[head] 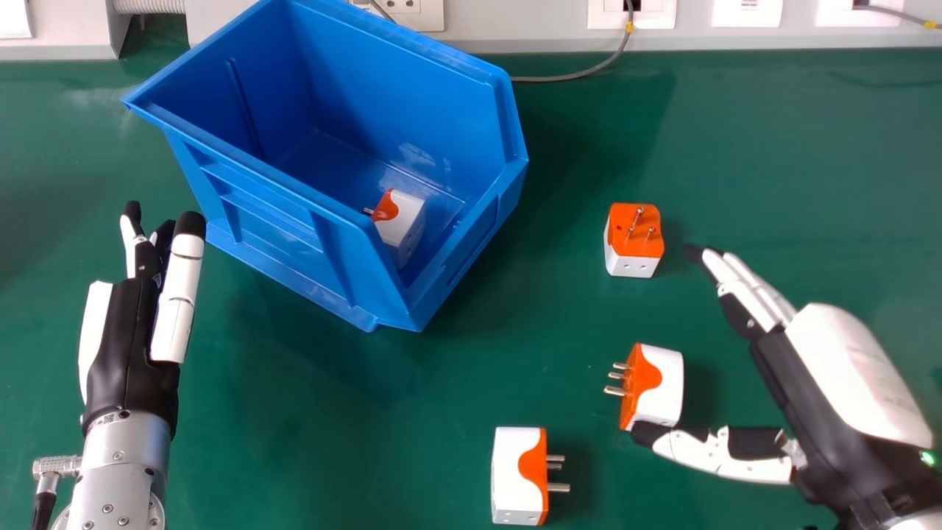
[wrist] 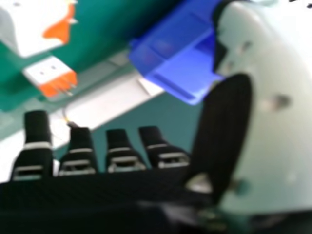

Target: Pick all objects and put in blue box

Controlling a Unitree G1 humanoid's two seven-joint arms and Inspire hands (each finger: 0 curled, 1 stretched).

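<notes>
A white-and-orange plug adapter (head: 401, 224) lies inside the blue box (head: 257, 173), by its near wall, pins pointing left. Three more are outside on the green tabletop (head: 331, 412), to the right of the box or nearer: the far adapter (head: 634, 243), pins upward; the middle adapter (head: 666, 383), pins to the left; and the near adapter (head: 515, 475), farther left, pins to the right.

The right hand (head: 798, 394) is at the right, its fingers extended and loose, grasping nothing. Its thumb tip overlaps the near end of the middle adapter in the head view; whether they touch, I cannot tell. The left hand (head: 129, 342) is left of the box, fingers straight and released.

Wall sockets (head: 633, 13) line the far side, and a grey cable (head: 567, 76) runs from one toward the box.
</notes>
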